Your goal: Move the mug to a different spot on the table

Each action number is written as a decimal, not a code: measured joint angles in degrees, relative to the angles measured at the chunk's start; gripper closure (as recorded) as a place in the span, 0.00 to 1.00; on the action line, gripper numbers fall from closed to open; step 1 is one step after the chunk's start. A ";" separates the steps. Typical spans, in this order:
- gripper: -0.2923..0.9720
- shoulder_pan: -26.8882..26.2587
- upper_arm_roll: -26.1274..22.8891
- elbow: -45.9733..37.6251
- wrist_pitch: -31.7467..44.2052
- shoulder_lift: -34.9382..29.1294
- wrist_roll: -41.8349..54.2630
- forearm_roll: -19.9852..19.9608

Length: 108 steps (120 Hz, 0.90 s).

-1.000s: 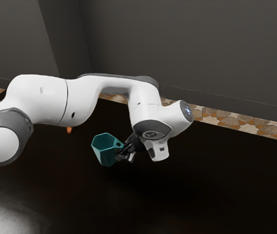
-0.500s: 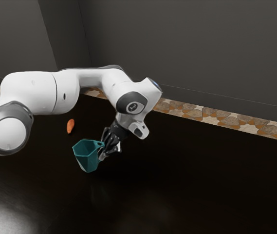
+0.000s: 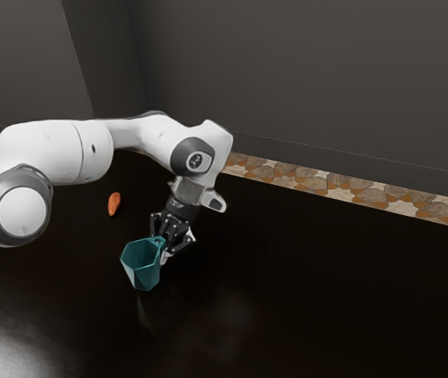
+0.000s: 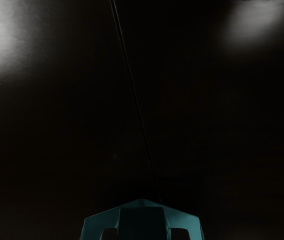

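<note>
A teal faceted mug [image 3: 141, 264] is low over the dark table [image 3: 302, 299], tilted a little, its base at or just above the surface. My black gripper [image 3: 165, 239] is shut on the mug's handle, at its upper side toward the exterior view's right. In the wrist view the mug [image 4: 142, 221] appears as a teal shape right under the hand, over the dark tabletop [image 4: 206, 125].
A small orange object [image 3: 113, 204] lies on the table behind the mug, toward the exterior view's left. A stone-patterned border [image 3: 349, 189] runs along the table's far edge below a dark wall. Open tabletop spreads toward the exterior view's right and front.
My arm has swung toward the exterior view's left and lowered, carrying the mug from mid-air down close to the table. The grip on the handle has held.
</note>
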 joint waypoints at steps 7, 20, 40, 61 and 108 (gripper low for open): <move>0.76 0.54 -1.23 0.02 -0.07 0.54 -1.96 -0.27; 0.72 1.53 -2.55 0.01 -0.10 1.07 -5.15 -0.60; 0.50 2.44 -2.77 0.01 0.00 1.34 -8.95 -0.95; 0.36 2.55 -2.57 -0.06 0.07 1.03 -11.95 -1.07; 0.27 2.26 -2.50 -0.01 0.26 0.10 -16.53 -1.06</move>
